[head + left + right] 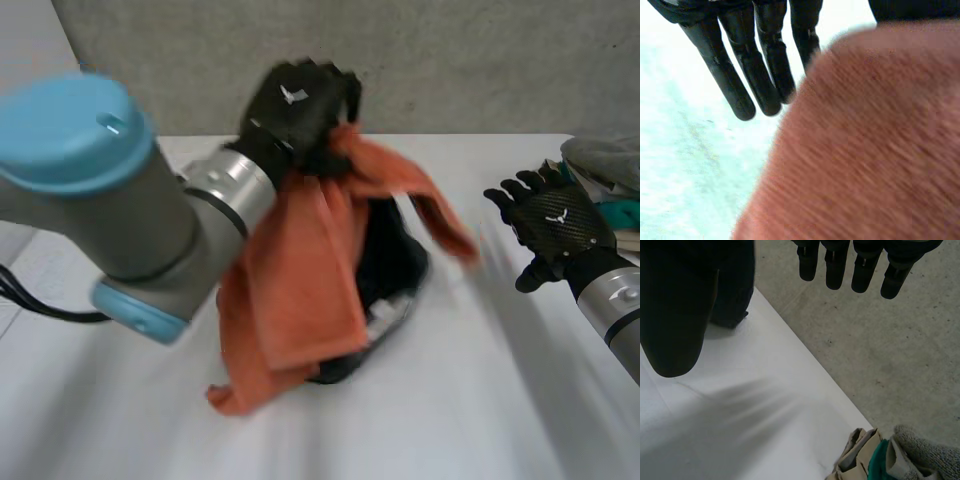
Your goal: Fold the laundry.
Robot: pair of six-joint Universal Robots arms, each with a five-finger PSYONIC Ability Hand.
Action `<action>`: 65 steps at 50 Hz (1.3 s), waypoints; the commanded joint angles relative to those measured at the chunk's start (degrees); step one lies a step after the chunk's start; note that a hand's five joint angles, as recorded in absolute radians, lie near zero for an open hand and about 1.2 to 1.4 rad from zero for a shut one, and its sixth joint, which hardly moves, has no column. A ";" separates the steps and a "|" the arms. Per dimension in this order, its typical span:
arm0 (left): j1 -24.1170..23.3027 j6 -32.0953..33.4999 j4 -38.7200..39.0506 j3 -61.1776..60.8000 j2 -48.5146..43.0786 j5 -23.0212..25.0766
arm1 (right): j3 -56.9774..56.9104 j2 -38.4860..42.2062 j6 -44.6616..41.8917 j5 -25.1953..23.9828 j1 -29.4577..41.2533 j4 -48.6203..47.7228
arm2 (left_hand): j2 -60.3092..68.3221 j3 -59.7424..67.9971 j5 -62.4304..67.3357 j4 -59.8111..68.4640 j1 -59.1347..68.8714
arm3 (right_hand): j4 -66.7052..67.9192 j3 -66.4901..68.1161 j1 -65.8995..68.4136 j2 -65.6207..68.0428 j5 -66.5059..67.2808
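An orange cloth (300,280) hangs from my left hand (300,100), which is raised above the middle of the white table (470,400). The hand is shut on the cloth's upper edge, and the cloth's lower end reaches the table. In the left wrist view the orange cloth (870,145) lies against the thumb side of my left hand (760,65), whose fingers (735,85) point out straight beside it. A dark garment (395,265) lies bunched on the table behind the hanging cloth. My right hand (555,225) hovers open at the table's right side, holding nothing, fingers (840,265) spread.
A pile of laundry (605,175) in grey, beige and teal lies at the table's right edge; the same laundry pile (890,457) sits beyond my right hand's fingertips. Concrete floor (890,340) lies past the table's far edge.
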 commanded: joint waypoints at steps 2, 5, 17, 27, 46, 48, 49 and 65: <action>-1.78 6.20 -2.37 -0.64 -3.80 -8.97 | -0.96 -0.81 1.12 0.28 -0.03 3.63 | -20.50 -20.65 -22.12 -21.22 -19.52 | -2.00 -1.87 -3.26 -2.46 -2.36; -1.69 8.05 -4.57 -2.84 -2.75 -12.32 | -3.06 -1.42 4.01 0.89 0.06 10.21 | -24.02 -24.17 -25.64 -24.74 -23.04 | -2.00 -1.87 -3.26 -2.46 -2.36; -1.16 8.23 -6.42 -15.93 7.02 -12.32 | -10.89 -1.34 15.80 -0.78 0.32 32.91 | -30.59 -30.74 -32.21 -31.31 -29.61 | -2.00 -1.87 -3.26 -2.46 -2.36; -5.29 8.32 -6.15 -16.30 -0.17 -9.51 | -5.80 -1.34 13.43 0.19 3.04 25.36 | -32.62 -32.77 -34.24 -33.34 -31.64 | -2.00 -1.87 -3.26 -2.46 -2.36; 1.35 9.19 -0.99 -5.13 1.01 -21.00 | -6.14 -0.02 11.93 3.09 5.16 21.83 | 31.45 31.30 29.83 30.73 32.43 | -2.00 -1.87 -3.26 -2.46 -2.36; 5.23 9.81 0.69 -4.43 3.75 -21.55 | -6.23 -0.11 11.93 2.91 5.16 21.83 | 31.45 31.30 29.83 30.73 32.43 | -2.00 -1.87 -3.26 -2.46 -2.36; 7.16 10.33 1.40 -3.99 4.72 -21.29 | -6.23 -0.11 11.93 2.82 5.24 21.83 | 31.45 31.30 29.83 30.73 32.43 | -2.00 -1.87 -3.26 -2.46 -2.36; 31.52 28.18 5.62 14.37 -10.99 -19.00 | -5.62 1.39 11.93 3.09 6.74 21.83 | 31.45 31.30 29.83 30.73 32.43 | -2.00 -1.87 -3.26 -2.46 -2.36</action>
